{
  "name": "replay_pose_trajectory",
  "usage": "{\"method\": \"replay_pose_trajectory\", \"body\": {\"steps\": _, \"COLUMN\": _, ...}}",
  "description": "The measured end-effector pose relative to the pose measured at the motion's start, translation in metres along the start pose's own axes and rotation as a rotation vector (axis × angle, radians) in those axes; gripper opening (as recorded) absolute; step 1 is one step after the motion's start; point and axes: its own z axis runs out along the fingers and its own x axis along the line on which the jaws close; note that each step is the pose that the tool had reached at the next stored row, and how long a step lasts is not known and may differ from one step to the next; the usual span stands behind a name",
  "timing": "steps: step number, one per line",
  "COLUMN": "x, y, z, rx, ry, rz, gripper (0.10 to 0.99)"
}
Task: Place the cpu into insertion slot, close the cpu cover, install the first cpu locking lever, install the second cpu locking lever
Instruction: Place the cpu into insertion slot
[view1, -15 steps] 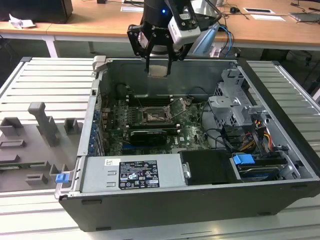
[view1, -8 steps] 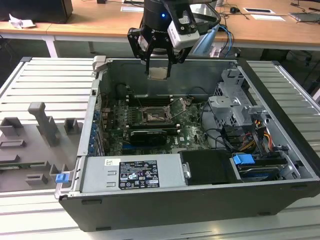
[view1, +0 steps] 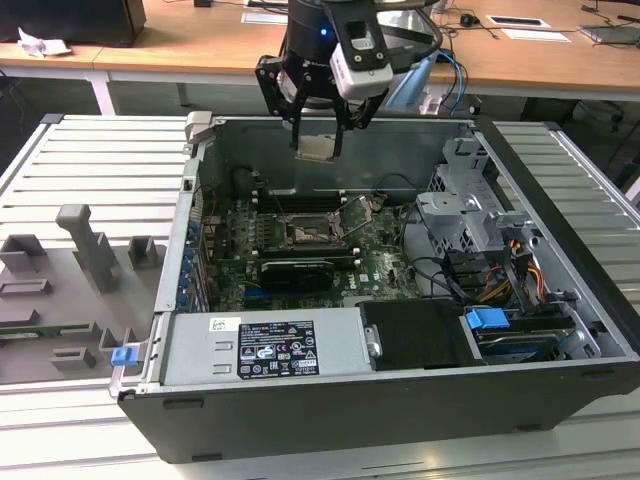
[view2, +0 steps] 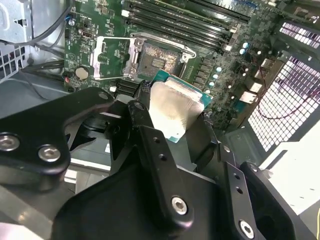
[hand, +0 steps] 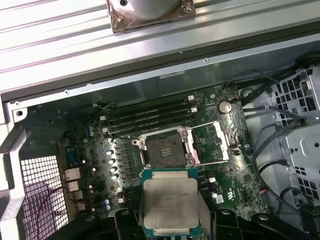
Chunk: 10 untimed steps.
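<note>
Half closed, with the gripper (view1: 318, 142) clamping the cpu (hand: 169, 202) by its edges, pale top up. Hovers well above the open insertion slot (view1: 308, 237), toward its 12 o'clock in the exterior view, with the cpu cover (view1: 358, 225) swung open at the slot's 3 o'clock.

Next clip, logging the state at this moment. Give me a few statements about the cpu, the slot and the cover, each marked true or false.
1. The gripper holds the cpu above the open computer case. True.
2. The cpu sits in the insertion slot. False: the slot is empty, and the cpu is held clear of the board.
3. The cpu cover is closed over the slot. False: it is swung open beside the slot.
4. Long memory slots run alongside the insertion slot. True.
</note>
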Motion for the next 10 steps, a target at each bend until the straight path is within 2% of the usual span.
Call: {"method": "replay_pose_trajectory", "body": {"steps": 10, "x": 0.0000, "y": -0.0001, "z": 0.0007, "rx": -0.001, "ry": -0.0064, "rz": 0.071, "gripper": 0.529}}
